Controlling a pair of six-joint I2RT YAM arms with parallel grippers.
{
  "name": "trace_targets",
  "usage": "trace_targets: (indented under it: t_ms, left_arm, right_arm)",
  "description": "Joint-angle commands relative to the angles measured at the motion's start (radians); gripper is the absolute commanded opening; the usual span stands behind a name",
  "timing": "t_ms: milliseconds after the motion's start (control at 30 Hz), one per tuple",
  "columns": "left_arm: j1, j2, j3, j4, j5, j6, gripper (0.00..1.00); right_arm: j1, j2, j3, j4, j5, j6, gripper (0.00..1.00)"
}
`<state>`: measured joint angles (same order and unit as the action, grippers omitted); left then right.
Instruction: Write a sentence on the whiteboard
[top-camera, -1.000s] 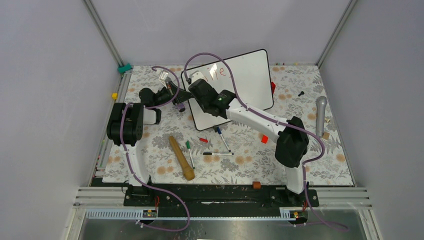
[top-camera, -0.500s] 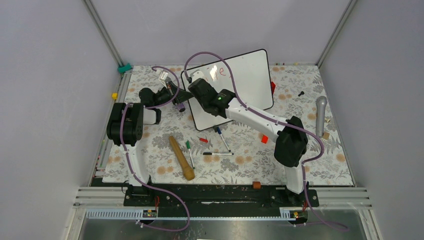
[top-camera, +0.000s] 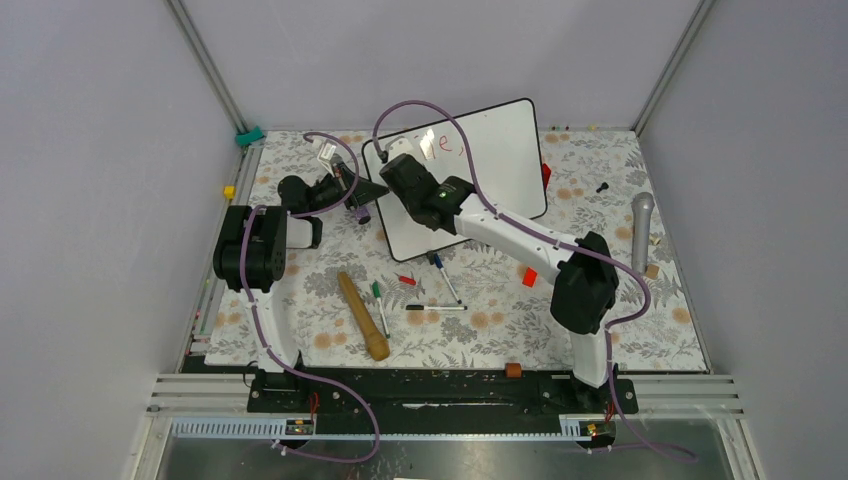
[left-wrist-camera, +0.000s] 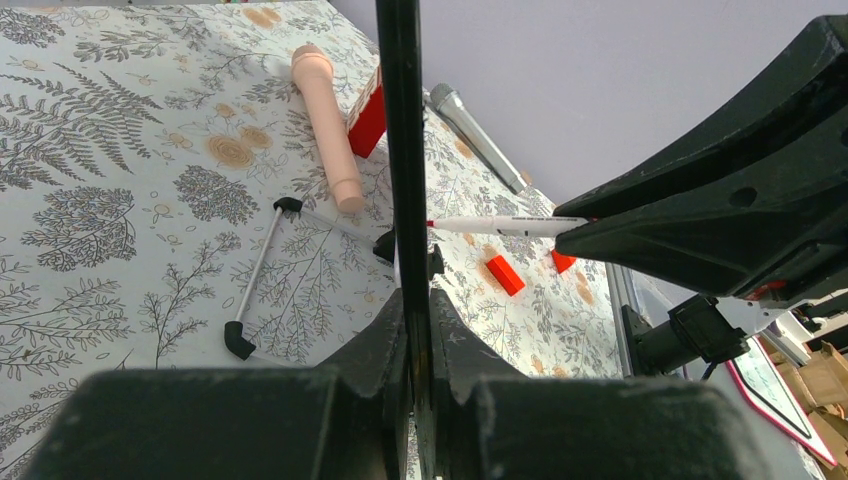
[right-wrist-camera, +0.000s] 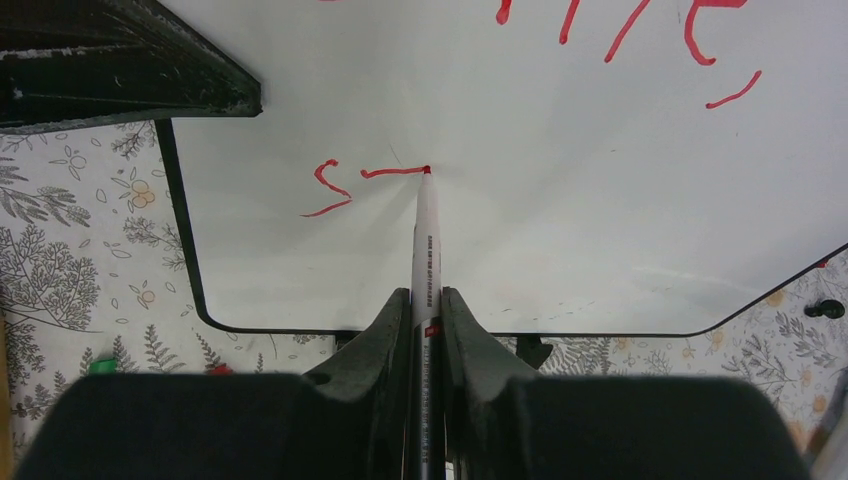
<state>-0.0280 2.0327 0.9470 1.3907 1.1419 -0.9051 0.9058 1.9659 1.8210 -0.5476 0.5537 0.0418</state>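
The right tool is closed on a red marker, the barrel clamped between both fingers and pointed straight ahead. Its tip is pressed to the whiteboard at the end of a short horizontal stroke. Just left of that stroke a small "s" is seen, so the second line of the sentence is judged to be only begun; the stroke is probably the bar of a "t". Above it the first line is cut off by the top of the right wrist view. Only the lower parts of a few letters and a comma-like mark show there.

The left tool is closed on the board's thin black frame, and the board is held tilted up from the desk at the far side. Loose pens lie on the desk near its lower edge.

The step in hand is taken to be the writing of the second line — hardly started. Next, the "t" has to be finished and the remaining letters laid out to the right, where bare board is plentiful. Light, even tip pressure is called for, and a firm hold by the left tool, since a propped board may shift under the strokes (a slip would smear the letters).
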Motion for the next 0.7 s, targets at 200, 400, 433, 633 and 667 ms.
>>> trace_targets:
  t_ms: [200,400,433,633,667]
  left_arm:
    - [-0.009,-0.008,-0.001,0.088,0.104,0.114,0.0]
    - [-0.009,-0.008,0.001,0.088,0.104,0.112,0.0]
    - [-0.009,-0.008,0.001,0.088,0.104,0.111,0.0]
    - [-0.009,-0.006,0.002,0.087,0.105,0.111,0.0]
    - [-0.009,-0.005,0.002,0.088,0.106,0.111,0.0]
  right_arm:
    - [-0.021,-0.084,0.023,0.035,-0.049,0.004,0.0]
    - [-0.021,-0.058,0.05,0.034,-0.065,0.006,0.0]
    - [-0.02,-0.053,0.056,0.034,-0.068,0.006,0.0]
    - [-0.022,-0.025,0.091,0.021,-0.071,0.004,0.0]
    - [-0.022,-0.022,0.095,0.021,-0.071,0.004,0.0]
